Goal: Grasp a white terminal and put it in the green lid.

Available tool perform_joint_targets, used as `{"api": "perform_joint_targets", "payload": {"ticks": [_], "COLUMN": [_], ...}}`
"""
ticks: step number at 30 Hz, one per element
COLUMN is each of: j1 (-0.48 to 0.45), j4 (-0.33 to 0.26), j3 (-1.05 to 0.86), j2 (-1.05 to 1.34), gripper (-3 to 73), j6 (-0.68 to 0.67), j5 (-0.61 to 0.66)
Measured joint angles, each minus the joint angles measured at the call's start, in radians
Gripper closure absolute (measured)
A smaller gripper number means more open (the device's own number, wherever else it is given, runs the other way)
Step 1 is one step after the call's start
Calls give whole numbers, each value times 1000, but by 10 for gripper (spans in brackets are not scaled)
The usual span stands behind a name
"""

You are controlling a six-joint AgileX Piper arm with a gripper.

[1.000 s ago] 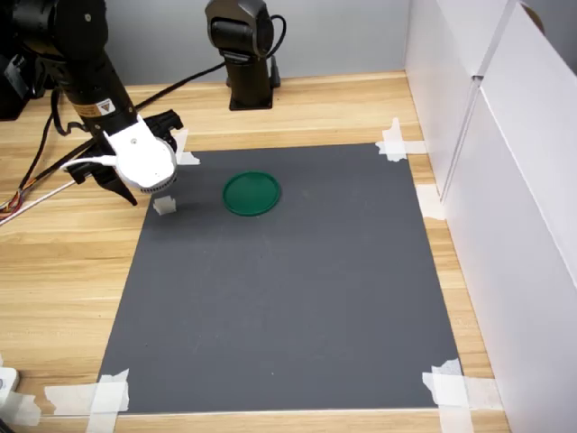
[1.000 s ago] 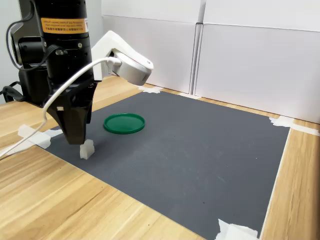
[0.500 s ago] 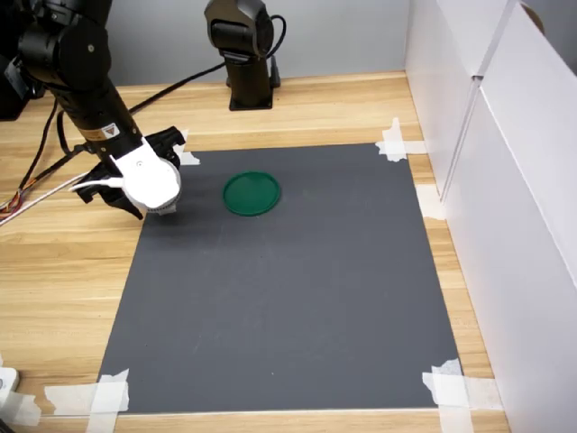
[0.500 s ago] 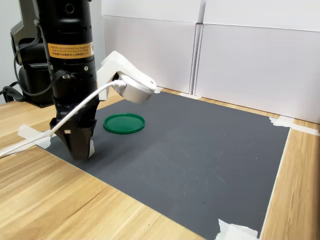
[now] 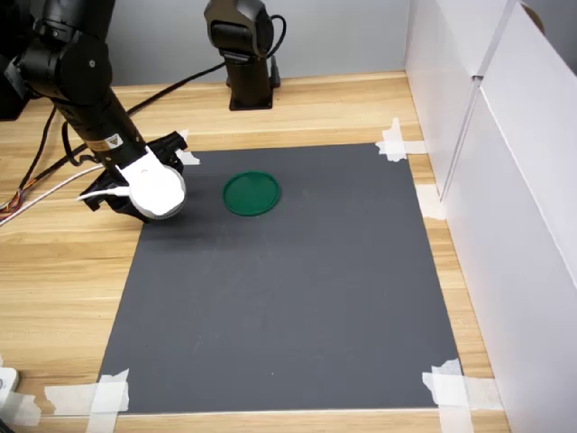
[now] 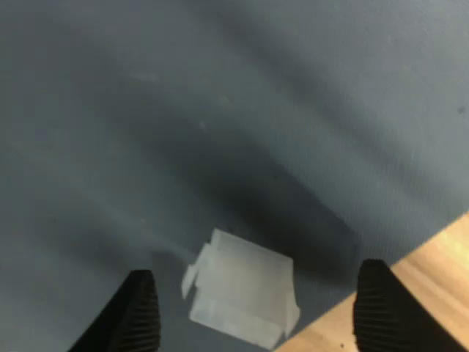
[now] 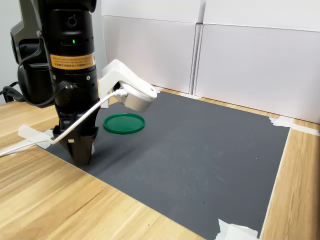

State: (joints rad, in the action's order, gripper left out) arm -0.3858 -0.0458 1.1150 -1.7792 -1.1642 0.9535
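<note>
The white terminal [image 6: 242, 297] is a small translucent block lying on the grey mat [image 6: 220, 110] close to the mat's edge. In the wrist view it sits between my two dark fingertips [image 6: 139, 312], with a gap on each side. My gripper [image 6: 260, 312] is open and lowered around it, down at the mat [image 7: 81, 154]. In the first exterior view the arm and its white camera housing [image 5: 155, 191] hide the terminal; in the second, part of it shows beside the finger. The green lid [image 5: 251, 193] lies flat on the mat, a short way off toward the first exterior view's right, with nothing in it [image 7: 124, 123].
White tape strips [image 5: 395, 144] hold the mat's corners to the wooden table [image 5: 63, 271]. A black stand [image 5: 245, 54] rises at the back. White partition walls [image 5: 505, 180] close the first exterior view's right side. Cables [image 5: 36, 194] trail beside the arm.
The arm has come down over the terminal. A second ago the fingers hung just above the visible block; now they straddle it at mat level and hide it in the first exterior view and only partly in the second.
</note>
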Motion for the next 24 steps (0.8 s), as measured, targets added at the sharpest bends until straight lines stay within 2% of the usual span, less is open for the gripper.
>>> {"api": "perform_joint_targets", "payload": {"ticks": [8, 11, 15, 24], "j1": [0, 0, 0, 0], "j4": [-4, -4, -4, -16], "j3": [0, 0, 0, 0], "j2": [0, 0, 0, 96], "gripper": [283, 335, 360, 362], "j6": [12, 15, 29, 11], "j5": [0, 0, 3, 25]}}
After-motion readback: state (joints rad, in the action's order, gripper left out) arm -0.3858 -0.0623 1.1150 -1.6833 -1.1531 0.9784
